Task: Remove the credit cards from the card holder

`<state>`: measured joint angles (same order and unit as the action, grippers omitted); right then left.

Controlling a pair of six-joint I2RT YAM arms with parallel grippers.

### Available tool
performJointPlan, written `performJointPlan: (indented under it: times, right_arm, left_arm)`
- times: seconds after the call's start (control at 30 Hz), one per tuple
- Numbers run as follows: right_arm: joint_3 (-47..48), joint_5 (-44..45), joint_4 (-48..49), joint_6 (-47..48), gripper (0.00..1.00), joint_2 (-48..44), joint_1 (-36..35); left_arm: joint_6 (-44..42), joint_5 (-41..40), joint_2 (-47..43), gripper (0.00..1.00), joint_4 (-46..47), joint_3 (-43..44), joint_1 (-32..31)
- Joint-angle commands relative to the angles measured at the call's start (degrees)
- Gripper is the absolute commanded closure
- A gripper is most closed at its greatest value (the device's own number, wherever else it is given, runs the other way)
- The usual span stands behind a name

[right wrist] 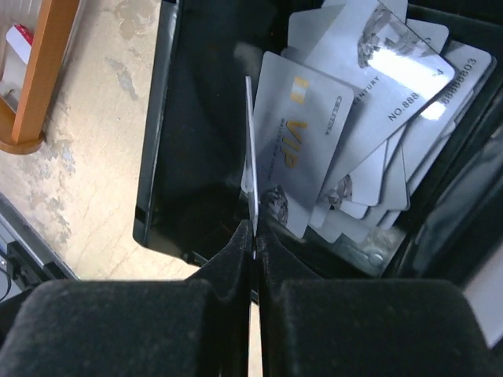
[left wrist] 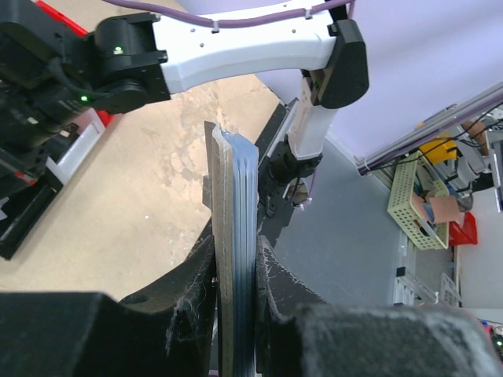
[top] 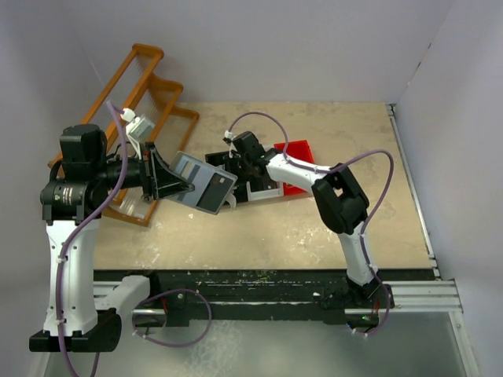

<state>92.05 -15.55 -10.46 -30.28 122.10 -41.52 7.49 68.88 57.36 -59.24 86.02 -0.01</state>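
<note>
Overhead, the left gripper is holding the card holder out ahead of itself above the tan table, likely presenting it to the right gripper. Its wrist view is showing partly closed fingers clamping the holder edge-on. The right wrist view is showing tightly closed fingers pinching one credit card over a black tray, with more credit cards lying beyond.

You look down on the whole table from above, behind the arms. Left wrist view runs close along the holder toward the right arm; right wrist view sits close over the cards, their tray shared overhead.
</note>
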Motion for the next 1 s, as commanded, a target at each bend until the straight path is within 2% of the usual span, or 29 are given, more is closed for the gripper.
performJointPlan:
  times: [0.0,0.07,0.2,0.27,0.4,0.6,0.73,0.8,0.87,0.97]
  right_arm:
    - [4.07,2.61,-0.48,0.93,0.89,-0.44,-0.99]
    - [4.42,3.88,-1.12,0.93,0.75,-0.98,-1.46]
    - [3.87,7.0,-2.61,1.23,0.6,-4.24,-2.43]
    - [3.35,8.81,-3.17,1.28,0.55,-6.53,-2.59]
    - [0.65,9.55,-2.31,1.15,0.5,-14.04,-2.82]
    - [-12.26,5.73,5.55,-1.11,0.34,-33.35,-2.96]
    - [-29.51,0.05,21.01,-7.9,0.27,-48.75,-3.0]
    - [-40.49,-1.88,34.91,-12.0,0.25,-57.16,-3.68]
    - [-50.35,0.37,46.04,-14.06,0.21,-63.22,-6.43]
    - [-57.62,4.7,53.11,-11.98,0.2,-68.15,-11.46]
  left_arm:
    - [1.82,4.72,-1.53,0.88,2.38,-0.83,0.34]
    - [1.96,5.2,-1.69,0.88,2.34,-0.94,0.28]
    - [3.06,6.42,-2.13,0.88,3.46,-1.09,0.29]
    - [3.98,6.76,-2.43,0.88,4.51,-1.54,0.29]
    - [5.88,7.14,-2.62,0.88,6.57,-1.74,0.29]
    - [11.04,7.44,-2.36,0.89,12.76,-1.82,0.28]
    - [20.58,7.83,-3.22,0.89,22.11,-4.22,0.36]
    - [26.61,8.25,-3.3,0.89,29.47,-5.91,0.41]
    - [32.47,7.99,-3.19,0.91,35.55,-7.38,0.36]
    - [38.58,6.78,-2.69,0.92,42.38,-8.7,0.45]
